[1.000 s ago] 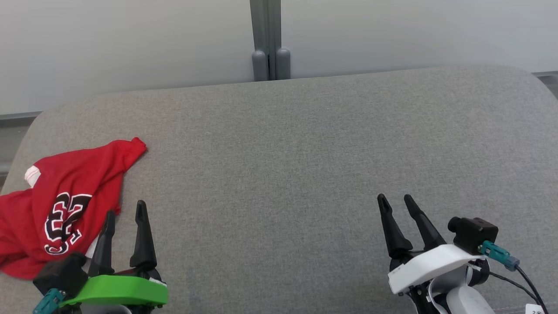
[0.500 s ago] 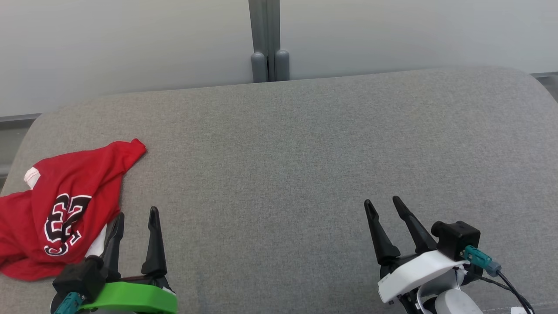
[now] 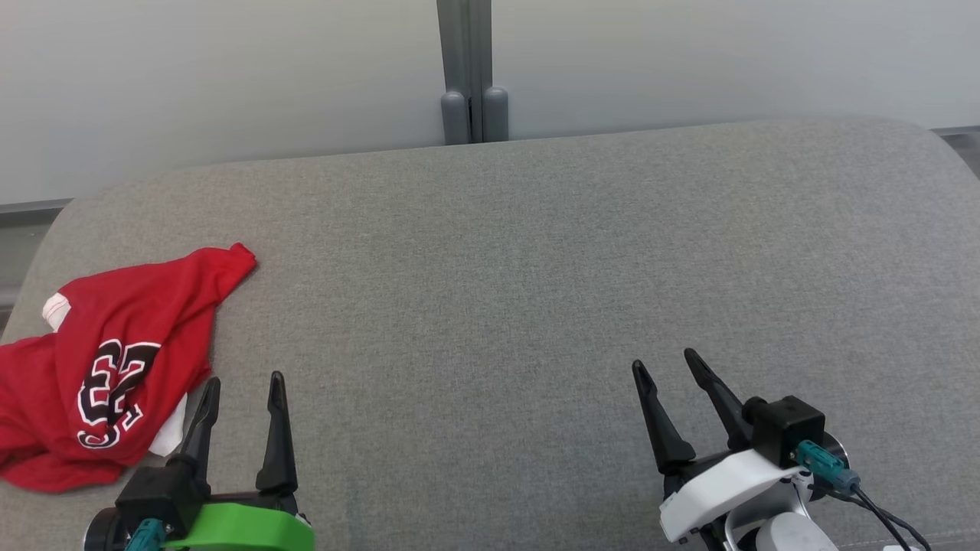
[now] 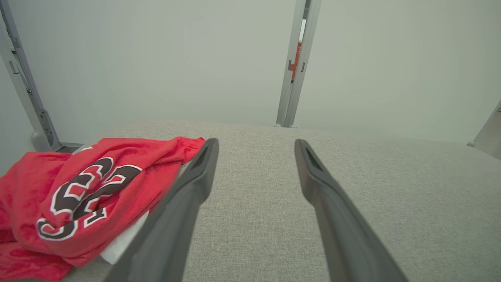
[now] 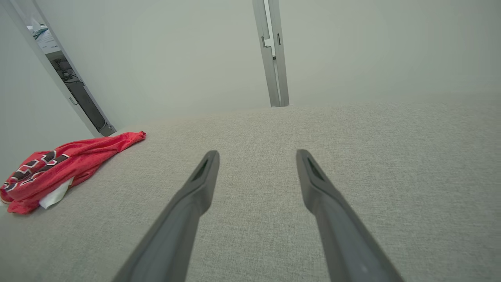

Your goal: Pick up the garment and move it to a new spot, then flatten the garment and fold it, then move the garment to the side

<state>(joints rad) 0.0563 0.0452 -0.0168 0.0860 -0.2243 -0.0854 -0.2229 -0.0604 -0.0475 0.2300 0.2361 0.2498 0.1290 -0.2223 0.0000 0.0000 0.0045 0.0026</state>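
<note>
Crumpled red cloth garment (image 3: 115, 360) at left edge of grey fabric-covered table (image 3: 490, 268). Left hand (image 3: 245, 378) open beside it; right hand (image 3: 662, 358) open, well apart.

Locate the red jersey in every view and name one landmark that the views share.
Head view: red jersey at the lower left, crumpled on the grey cushion.
Left wrist view: red jersey at the lower left, running off the left edge.
Right wrist view: red jersey at the far left, about mid-height.
Shared landmark: the grey post behind the cushion, near the top middle of all three views.
</note>
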